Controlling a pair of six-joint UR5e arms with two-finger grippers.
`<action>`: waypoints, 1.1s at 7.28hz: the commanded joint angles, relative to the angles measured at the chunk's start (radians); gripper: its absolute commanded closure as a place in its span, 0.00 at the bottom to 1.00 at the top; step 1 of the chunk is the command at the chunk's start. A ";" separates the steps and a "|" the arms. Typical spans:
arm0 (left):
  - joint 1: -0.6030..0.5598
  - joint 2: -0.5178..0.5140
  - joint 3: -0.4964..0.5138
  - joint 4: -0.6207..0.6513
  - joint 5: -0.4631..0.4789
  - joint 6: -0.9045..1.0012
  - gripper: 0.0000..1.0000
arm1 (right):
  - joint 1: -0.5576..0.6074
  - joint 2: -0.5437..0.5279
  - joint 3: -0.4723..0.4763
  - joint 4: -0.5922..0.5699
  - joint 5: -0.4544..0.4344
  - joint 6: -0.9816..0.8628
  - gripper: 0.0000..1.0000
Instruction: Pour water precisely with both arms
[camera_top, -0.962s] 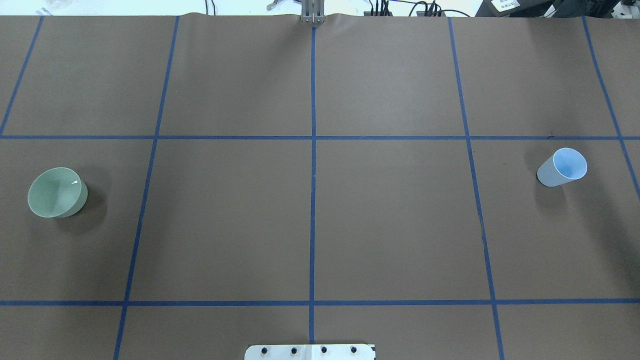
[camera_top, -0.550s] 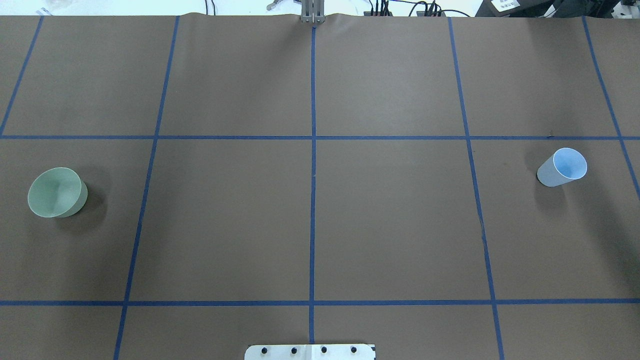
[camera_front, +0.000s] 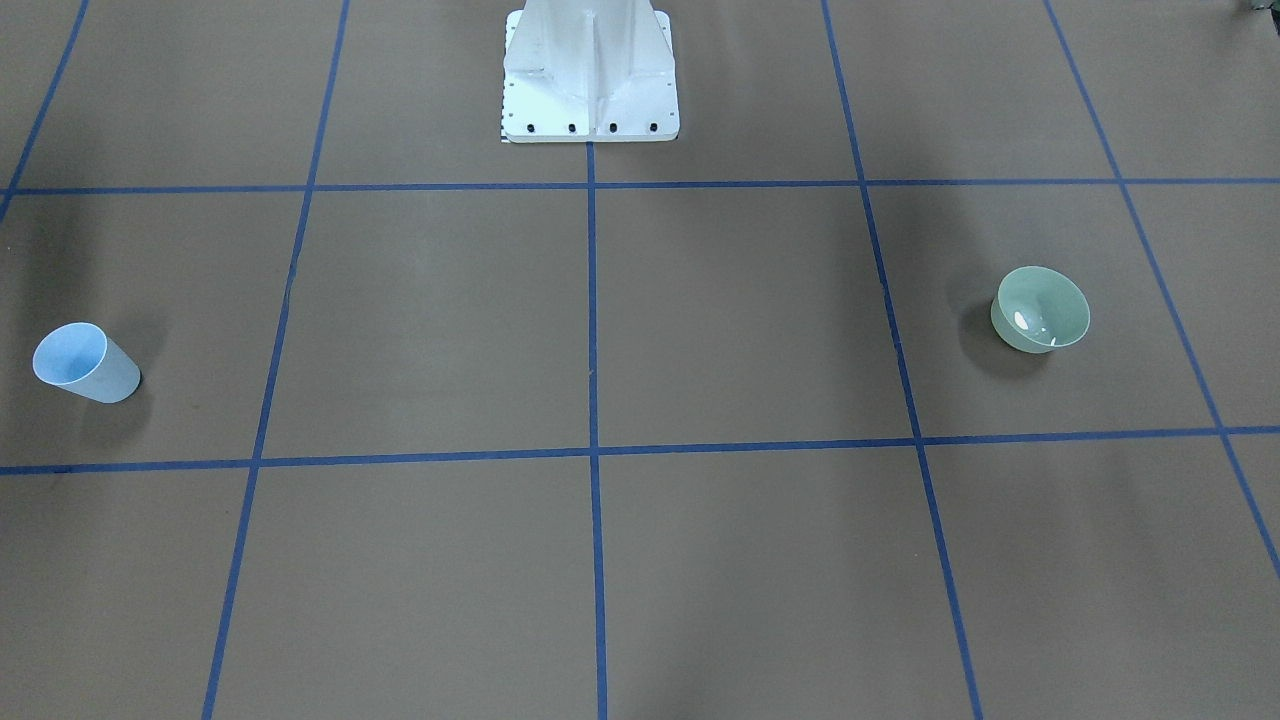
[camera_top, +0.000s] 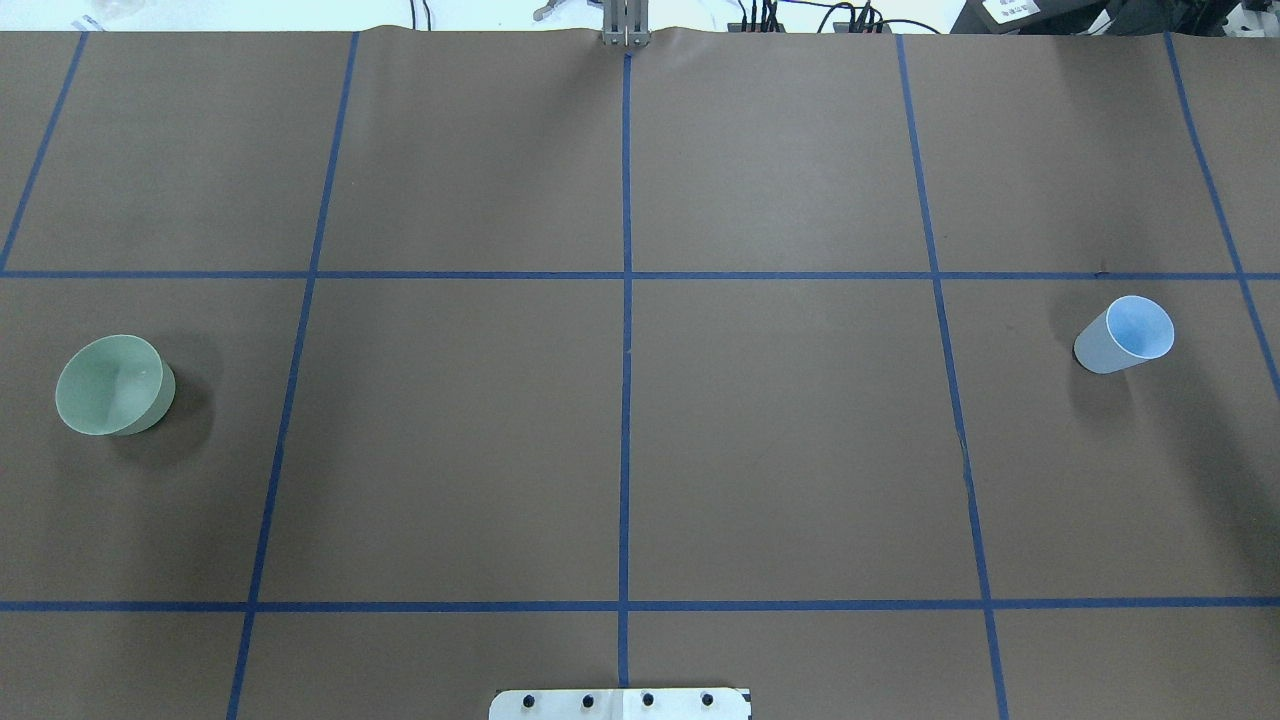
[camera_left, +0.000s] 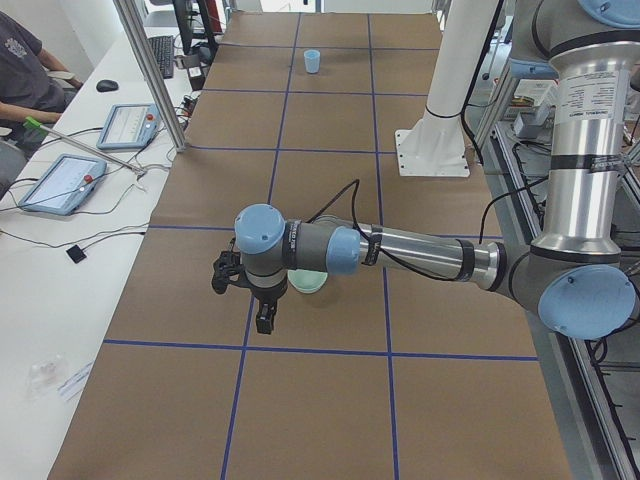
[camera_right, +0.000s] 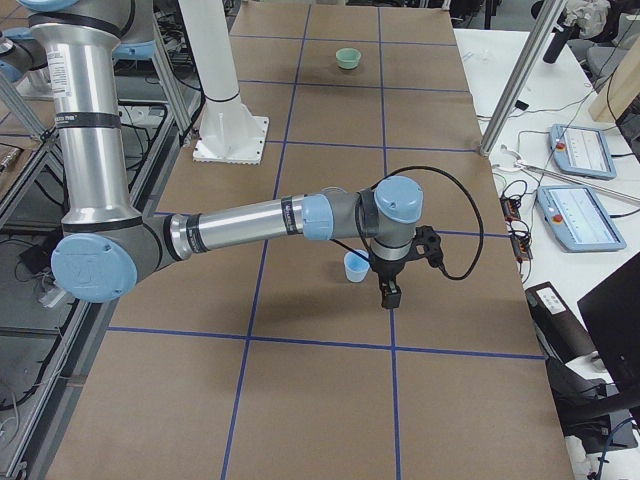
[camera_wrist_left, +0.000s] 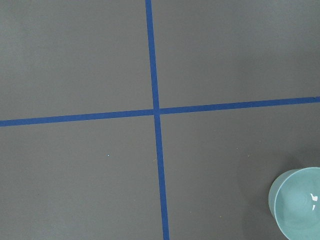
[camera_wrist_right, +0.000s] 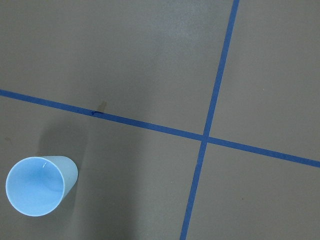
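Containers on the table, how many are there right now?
2. A green bowl stands on the robot's left side of the table, a light-blue cup on its right side, both upright. None looks hidden.

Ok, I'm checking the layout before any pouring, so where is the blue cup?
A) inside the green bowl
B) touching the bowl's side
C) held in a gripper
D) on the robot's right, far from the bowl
D: the blue cup stands alone at the overhead view's right, with the green bowl far off at its left.
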 joint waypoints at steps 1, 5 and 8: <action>0.000 0.000 0.001 0.000 -0.001 0.000 0.00 | 0.000 0.024 -0.010 -0.003 -0.001 0.005 0.01; 0.000 0.000 0.001 0.002 -0.004 0.000 0.00 | -0.003 0.024 -0.011 -0.004 0.000 0.010 0.01; 0.000 -0.002 -0.002 0.002 -0.005 -0.003 0.00 | -0.003 0.018 -0.071 0.003 0.002 0.010 0.01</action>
